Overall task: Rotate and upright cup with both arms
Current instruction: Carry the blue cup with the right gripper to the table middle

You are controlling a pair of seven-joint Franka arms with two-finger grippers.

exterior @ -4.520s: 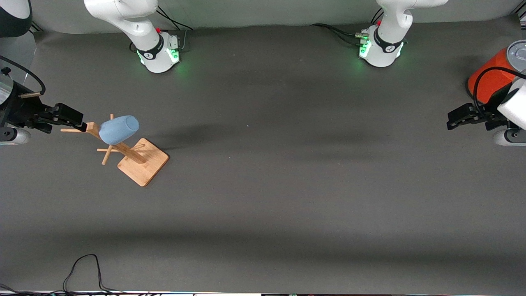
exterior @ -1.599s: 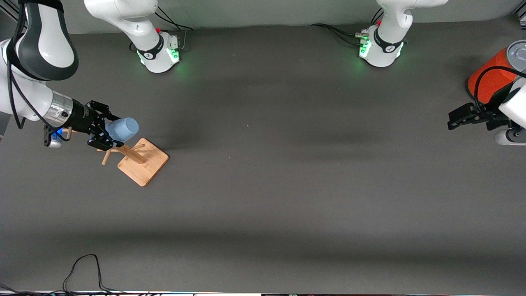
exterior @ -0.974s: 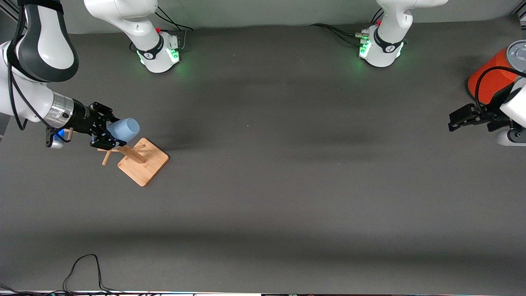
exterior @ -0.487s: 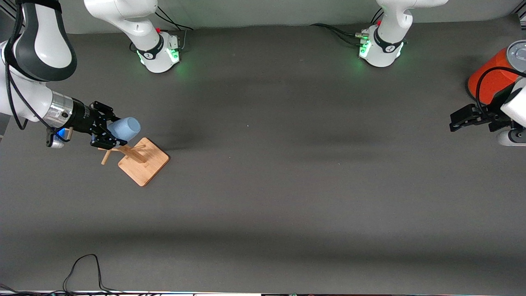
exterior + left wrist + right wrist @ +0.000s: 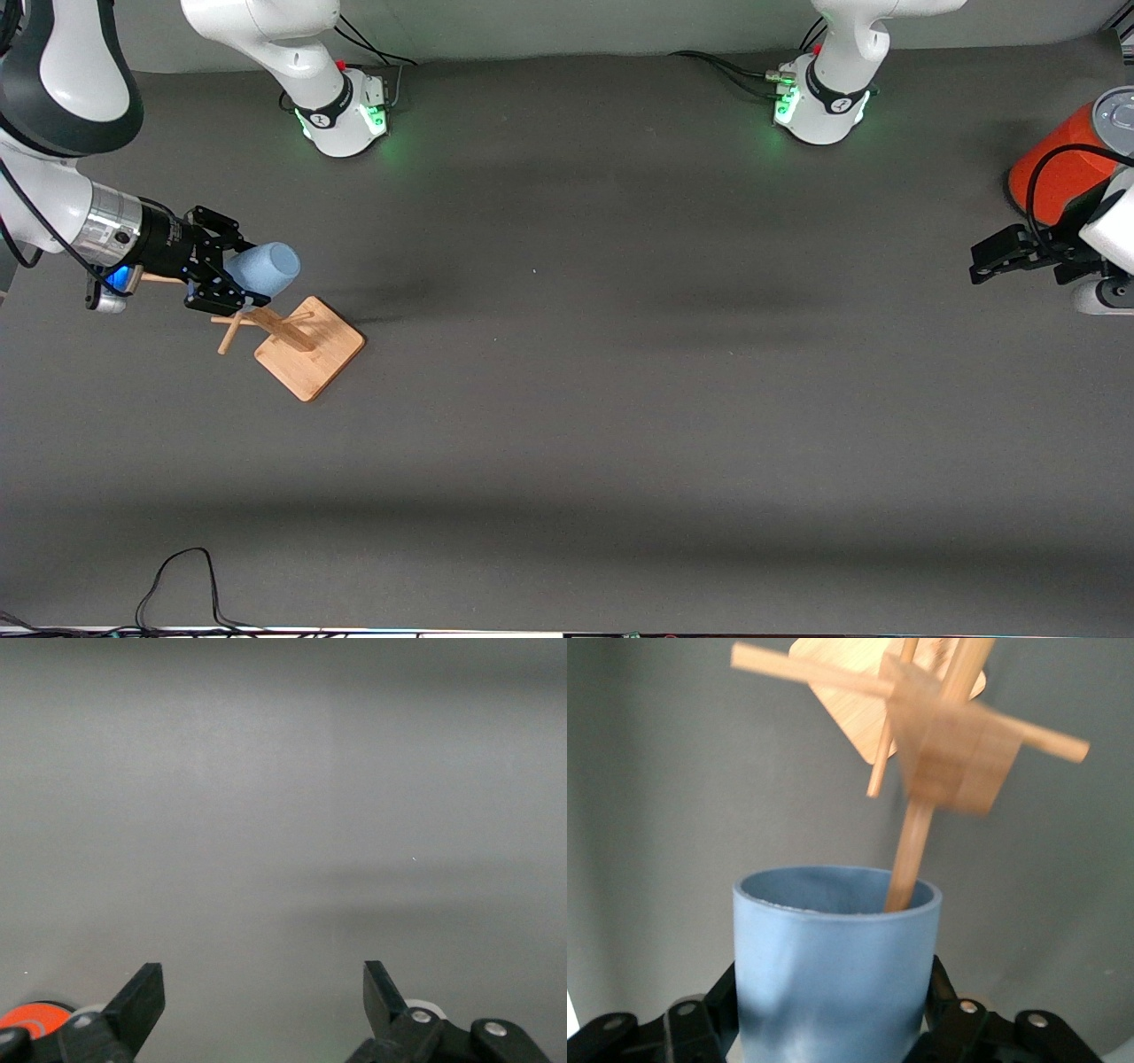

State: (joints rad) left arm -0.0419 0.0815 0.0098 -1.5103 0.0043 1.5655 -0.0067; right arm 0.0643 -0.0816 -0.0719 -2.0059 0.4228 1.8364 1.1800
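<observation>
One light-blue cup, one wooden peg stand, one orange can and four arms are seen. No writing can be read. The cup is clamped around its body by the right gripper, lying sideways above the stand at the right arm's end of the table; in the right wrist view a peg appears to reach into its mouth. The left gripper, jaws spread wide, waits beside the can.
</observation>
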